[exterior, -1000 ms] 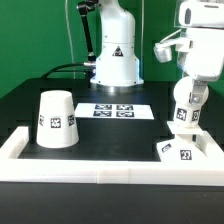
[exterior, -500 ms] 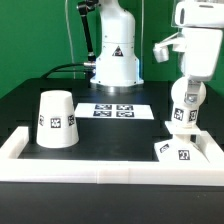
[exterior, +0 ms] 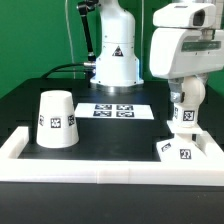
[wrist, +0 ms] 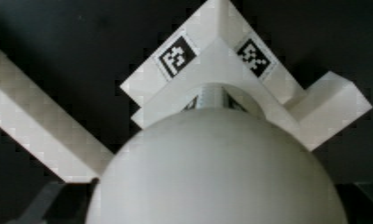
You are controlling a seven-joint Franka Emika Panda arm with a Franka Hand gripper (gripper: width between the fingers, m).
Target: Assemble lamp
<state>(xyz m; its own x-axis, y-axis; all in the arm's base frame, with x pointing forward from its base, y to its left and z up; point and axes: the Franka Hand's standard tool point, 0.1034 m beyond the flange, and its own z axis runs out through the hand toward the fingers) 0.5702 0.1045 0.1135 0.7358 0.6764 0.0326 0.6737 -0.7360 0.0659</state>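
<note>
White plastic round bulb on a neck (exterior: 185, 108) stands upright directly under the gripper (exterior: 186, 86), neck down on the flat square white tagged base (exterior: 178, 151). In the wrist view the bulb's dome (wrist: 209, 165) fills the foreground, with the base (wrist: 211, 62) straight beyond it, one corner pointing away.

Change from half a second ago: the arm's wrist housing has swung round and now looms large above the bulb. Bulb and base have not shifted.

Finger state: cannot tell. The housing hides all but the ends of the fingers in the exterior view, and the wrist view shows only dark blurs beside the dome, contact unclear.

Judgement: this looks like a turn about the bulb's axis, so either screwing the bulb into the base or a re-grip between turns. Bulb step under way, not confirmed done.

White tapered cup-shaped shade (exterior: 57, 120) sits mouth-down, well apart from the gripper toward the exterior view's left, not yet fitted. Marker board (exterior: 118, 110) lies flat between shade and gripper, further back.

Risk: the bulb may tilt if let go before it is seated.
</note>
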